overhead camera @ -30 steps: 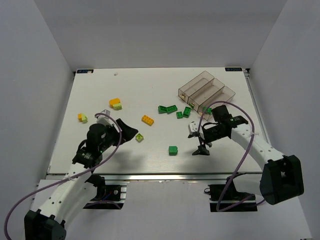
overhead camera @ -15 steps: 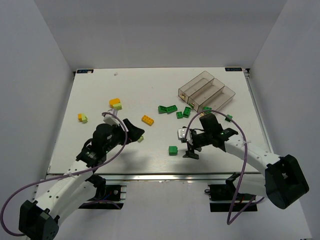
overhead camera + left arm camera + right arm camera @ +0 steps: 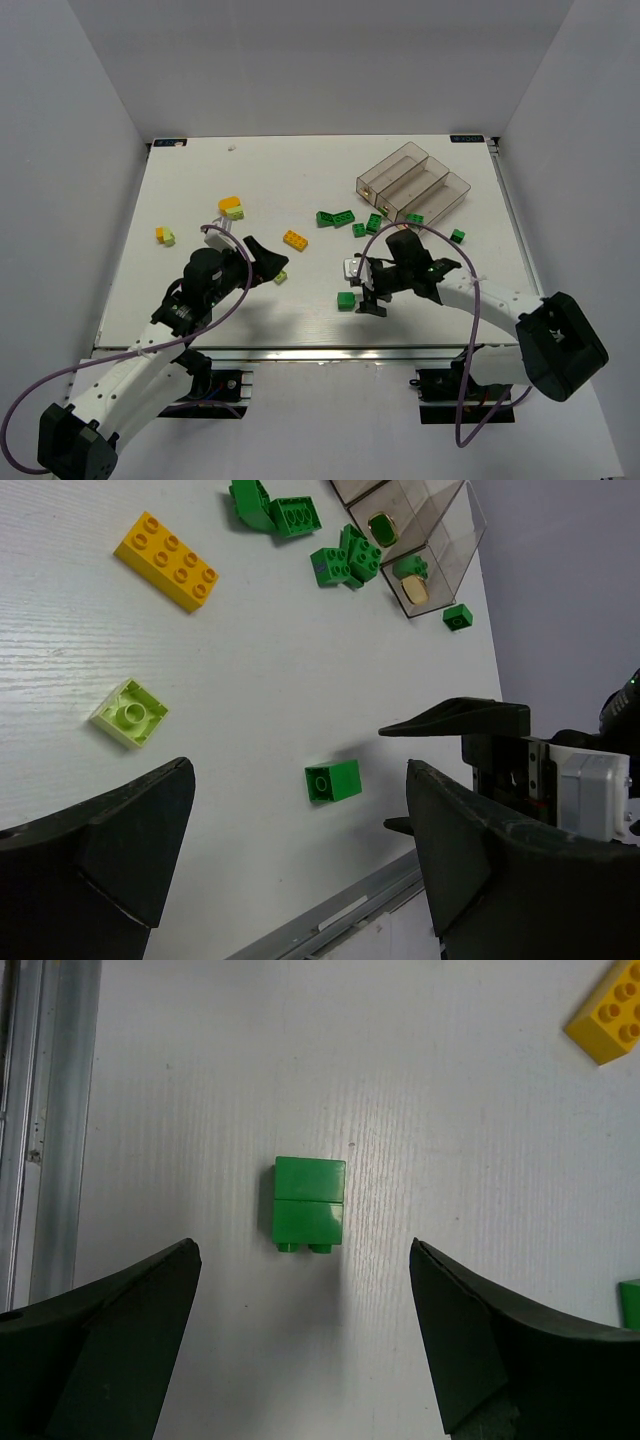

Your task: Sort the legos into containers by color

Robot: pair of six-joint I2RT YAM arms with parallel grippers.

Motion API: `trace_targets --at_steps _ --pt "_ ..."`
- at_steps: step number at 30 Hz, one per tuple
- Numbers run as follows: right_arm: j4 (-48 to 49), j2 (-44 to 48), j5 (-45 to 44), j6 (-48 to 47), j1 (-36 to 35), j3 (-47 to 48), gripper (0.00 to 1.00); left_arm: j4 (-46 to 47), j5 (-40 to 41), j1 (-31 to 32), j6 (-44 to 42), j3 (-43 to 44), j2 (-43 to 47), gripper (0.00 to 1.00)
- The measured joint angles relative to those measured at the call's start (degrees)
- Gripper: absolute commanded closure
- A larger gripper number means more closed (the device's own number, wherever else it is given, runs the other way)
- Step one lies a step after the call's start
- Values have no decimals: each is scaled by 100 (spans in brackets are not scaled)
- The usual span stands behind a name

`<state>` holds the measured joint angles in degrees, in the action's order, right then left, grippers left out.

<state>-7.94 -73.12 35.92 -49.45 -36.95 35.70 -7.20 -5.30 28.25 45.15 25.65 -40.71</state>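
1. Green studded plastic brick [image 3: 309,1205] lies by the white bench's [image 3: 200,180] near edge, under the right gripper's [image 3: 302,1270] wide-open jaws and untouched.
2. Left gripper [image 3: 297,770] — jaws open, empty — hovers near a pale lime studded brick [image 3: 130,712].

In the right wrist view, the frame's edge cuts off an orange-yellow brick [image 3: 605,1022] at 2 o'clock. Only a sliver of a green brick [image 3: 630,1303] shows at 4 o'clock. In the left wrist view, the containers [image 3: 420,520] run out of frame at 1 o'clock. The shapes behind their smoky walls are perhaps bricks, too dim to tell. From above, the left pincer [image 3: 273,270] covers part of a pale lime brick [image 3: 281,277].
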Motion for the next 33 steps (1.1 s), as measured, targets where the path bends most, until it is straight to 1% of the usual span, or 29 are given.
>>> trace_targets --at_steps 13,17,23,24,28,33 --pt "118 -691 -122 79 -98 2 13 -4 2 0 59 -2 55 5" --pt "219 -828 -153 114 -151 4 15 -7 2 0 79 -2 74 5" --pt "260 -1088 -286 175 -210 149 23 -7 0 0 92 -2 131 5" --pt "260 -1145 -310 188 -223 188 25 -7 2 0 94 -2 140 5" --pt "258 -1237 -409 188 -297 267 28 -11 9 0 92 -2 164 5" --pt "258 -1237 -466 166 -372 269 33 -13 31 0 92 -2 201 5"
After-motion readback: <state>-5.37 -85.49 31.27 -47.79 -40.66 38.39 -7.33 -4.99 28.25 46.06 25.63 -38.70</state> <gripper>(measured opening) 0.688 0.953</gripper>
